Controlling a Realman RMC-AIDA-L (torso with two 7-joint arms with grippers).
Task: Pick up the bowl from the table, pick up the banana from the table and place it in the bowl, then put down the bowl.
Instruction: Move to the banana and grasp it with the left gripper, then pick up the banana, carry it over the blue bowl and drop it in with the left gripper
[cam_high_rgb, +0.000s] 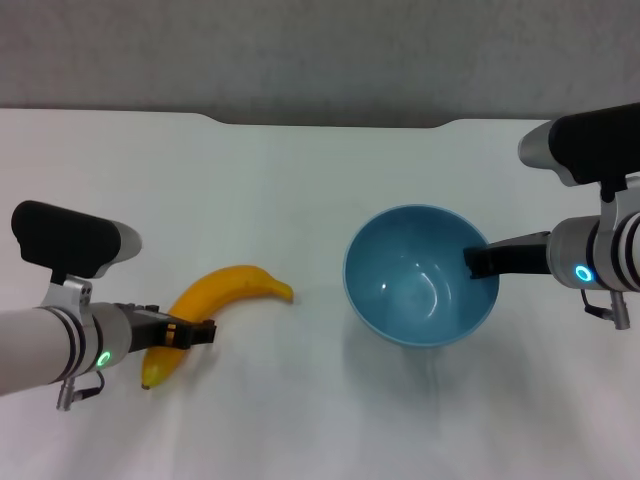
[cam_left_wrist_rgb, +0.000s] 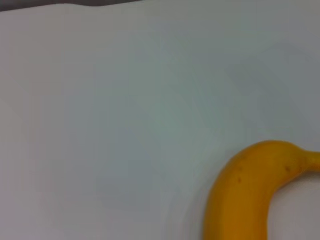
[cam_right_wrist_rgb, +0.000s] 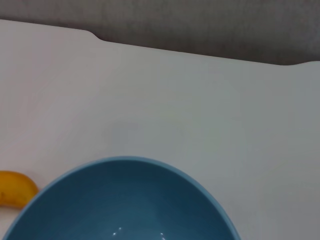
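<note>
Head view: the bowl (cam_high_rgb: 420, 280) rim is pinched by the right gripper (cam_high_rgb: 478, 262); the banana (cam_high_rgb: 215, 305) is between the open fingers of the left gripper (cam_high_rgb: 190, 333) on the white table (cam_high_rgb: 300, 180).

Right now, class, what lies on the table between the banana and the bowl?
Nothing: in the head view only bare table separates the banana from the bowl.
</note>
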